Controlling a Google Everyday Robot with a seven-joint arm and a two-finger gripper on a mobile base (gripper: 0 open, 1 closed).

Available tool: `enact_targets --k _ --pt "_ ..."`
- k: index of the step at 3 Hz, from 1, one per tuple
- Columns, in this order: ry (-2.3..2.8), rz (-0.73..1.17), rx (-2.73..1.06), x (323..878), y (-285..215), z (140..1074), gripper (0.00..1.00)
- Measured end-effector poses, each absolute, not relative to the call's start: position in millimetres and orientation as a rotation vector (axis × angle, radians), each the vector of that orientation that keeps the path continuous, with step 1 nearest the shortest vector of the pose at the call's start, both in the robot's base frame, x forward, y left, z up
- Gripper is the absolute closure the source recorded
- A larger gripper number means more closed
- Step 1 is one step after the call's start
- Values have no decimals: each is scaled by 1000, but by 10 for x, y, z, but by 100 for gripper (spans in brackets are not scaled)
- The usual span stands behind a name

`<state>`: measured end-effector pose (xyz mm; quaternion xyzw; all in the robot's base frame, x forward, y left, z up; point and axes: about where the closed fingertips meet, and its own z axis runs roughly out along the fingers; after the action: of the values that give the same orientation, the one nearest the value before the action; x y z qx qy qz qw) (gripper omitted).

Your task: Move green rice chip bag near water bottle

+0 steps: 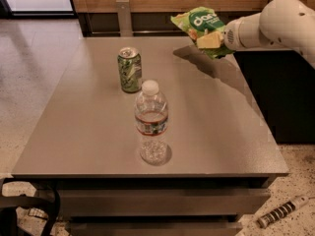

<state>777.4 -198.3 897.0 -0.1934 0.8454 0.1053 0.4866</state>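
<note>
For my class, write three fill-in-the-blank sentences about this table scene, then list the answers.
The gripper, shut on the green rice chip bag, holds it ____ the far right of the table. The water bottle has a ____ cap. Of bag and soda can, the ____ is nearer the bottle.
Answers: above; white; can.
</note>
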Motion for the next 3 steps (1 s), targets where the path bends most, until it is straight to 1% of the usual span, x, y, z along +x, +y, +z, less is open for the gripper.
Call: enact_targets --k 1,2,3 --pt "2025 229 -438 7707 -2064 9167 100" --pt "2025 229 -438 7707 -2064 9167 100" --pt "2046 240 -427 7569 -2249 9338 100"
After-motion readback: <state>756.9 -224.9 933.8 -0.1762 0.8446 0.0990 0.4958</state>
